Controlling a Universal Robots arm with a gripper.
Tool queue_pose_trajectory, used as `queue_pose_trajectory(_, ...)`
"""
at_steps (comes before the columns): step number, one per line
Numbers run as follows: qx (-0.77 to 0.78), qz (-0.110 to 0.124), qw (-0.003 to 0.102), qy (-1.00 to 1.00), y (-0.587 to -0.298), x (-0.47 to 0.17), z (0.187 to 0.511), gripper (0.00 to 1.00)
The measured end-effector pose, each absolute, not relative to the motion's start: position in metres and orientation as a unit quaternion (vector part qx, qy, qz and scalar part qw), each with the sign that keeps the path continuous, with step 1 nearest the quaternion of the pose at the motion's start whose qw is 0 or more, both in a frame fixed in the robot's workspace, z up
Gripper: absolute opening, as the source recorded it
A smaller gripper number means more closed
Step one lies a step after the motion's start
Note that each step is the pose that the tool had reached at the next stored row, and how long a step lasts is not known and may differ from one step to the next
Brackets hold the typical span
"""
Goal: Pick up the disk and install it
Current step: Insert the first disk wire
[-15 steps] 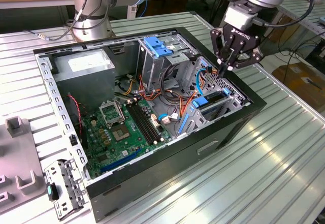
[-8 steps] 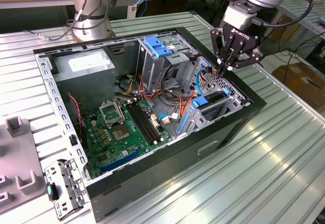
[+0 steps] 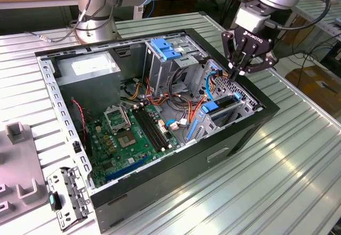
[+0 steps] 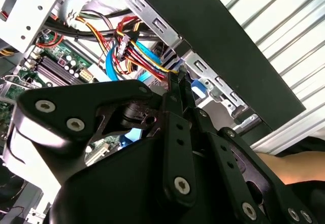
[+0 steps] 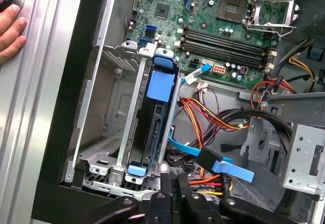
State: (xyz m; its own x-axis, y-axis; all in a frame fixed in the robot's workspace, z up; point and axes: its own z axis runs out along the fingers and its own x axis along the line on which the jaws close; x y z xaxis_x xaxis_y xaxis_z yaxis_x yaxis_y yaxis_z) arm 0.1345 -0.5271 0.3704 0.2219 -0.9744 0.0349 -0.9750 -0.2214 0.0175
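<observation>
One disk (image 5: 159, 88) is seen standing on edge in the bay (image 5: 109, 107) at the corner of the case (image 3: 234, 139), its blue rails held between the bay's grey metal walls. It appears to be fully seated, though its lower end is partly hidden. The gripper (image 3: 234, 75) is poised just above that bay, and the fingers (image 4: 177, 127) are closed on a cable. A bundle of cables (image 5: 213, 113) is draped just beside the disk. The disk is judged to be stiff, fairly heavy for its bulk and easily harmed by knocks. Its metal faces would be slippery, so it would best be taken across the long edges, on the plastic rails, with the label face and connector end left untouched. A hand (image 5: 10, 28) is rested on the worktop (image 3: 298, 165) beside the case.
</observation>
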Motion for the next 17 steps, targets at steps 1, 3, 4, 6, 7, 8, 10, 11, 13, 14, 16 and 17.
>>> queue_pose_trajectory(1, 0.781, 0.008, 0.018, -0.624, -0.5273, 0.1323, 0.3702, 0.16)
queue_pose_trajectory(3, 0.78, 0.008, 0.018, -0.626, -0.5274, 0.1306, 0.3698, 0.16)
queue_pose_trajectory(4, 0.779, 0.008, 0.018, -0.627, -0.5274, 0.13, 0.3697, 0.16)
queue_pose_trajectory(6, 0.778, 0.008, 0.018, -0.628, -0.5274, 0.1298, 0.3698, 0.16)
queue_pose_trajectory(7, 0.778, 0.008, 0.018, -0.628, -0.5274, 0.1298, 0.3698, 0.16)
queue_pose_trajectory(8, 0.778, 0.008, 0.018, -0.628, -0.5274, 0.1297, 0.3697, 0.16)
queue_pose_trajectory(10, 0.778, 0.008, 0.018, -0.628, -0.5274, 0.1297, 0.3697, 0.16)
queue_pose_trajectory(11, 0.778, 0.008, 0.018, -0.628, -0.5274, 0.1297, 0.3697, 0.16)
queue_pose_trajectory(13, 0.778, 0.008, 0.018, -0.628, -0.5274, 0.1298, 0.3697, 0.16)
queue_pose_trajectory(14, 0.778, 0.008, 0.018, -0.628, -0.5274, 0.1297, 0.3697, 0.16)
queue_pose_trajectory(16, 0.778, 0.008, 0.018, -0.628, -0.5274, 0.1297, 0.3697, 0.16)
queue_pose_trajectory(17, 0.778, 0.008, 0.018, -0.628, -0.5274, 0.1297, 0.3697, 0.16)
